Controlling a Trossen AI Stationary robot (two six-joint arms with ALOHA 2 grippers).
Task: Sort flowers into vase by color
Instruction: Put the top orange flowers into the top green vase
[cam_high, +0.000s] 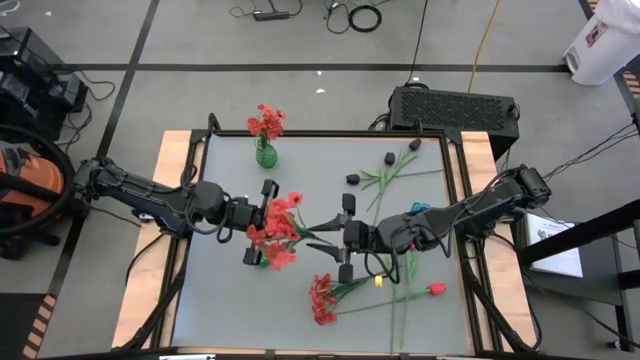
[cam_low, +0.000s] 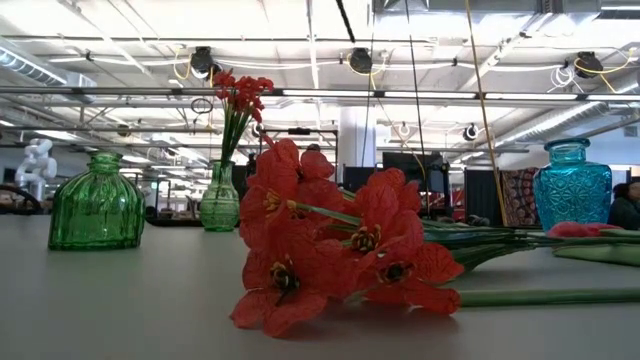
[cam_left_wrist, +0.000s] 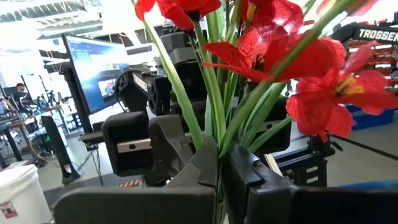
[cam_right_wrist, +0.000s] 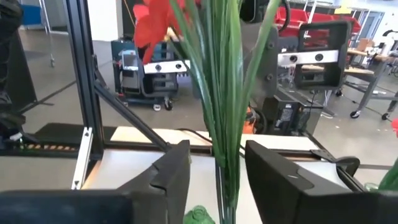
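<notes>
Now the left gripper (cam_left_wrist: 219, 163) clamps the red spray's stems (cam_left_wrist: 214, 106), while the right gripper (cam_right_wrist: 216, 167) stands apart around them; the spray may tilt and miss the vase.

A robotics laboratory in an open industrial hall. The tabletop (cam_high: 330, 210) sits in a black metal frame on a grey concrete floor (cam_high: 200, 40) strewn with cables. Exposed ceiling pipes and ducts (cam_low: 330, 92) run overhead. A lit computer monitor (cam_left_wrist: 99, 68), wheeled equipment carts (cam_right_wrist: 146, 74) and further workbenches (cam_right_wrist: 367, 74) stand around the station.
</notes>
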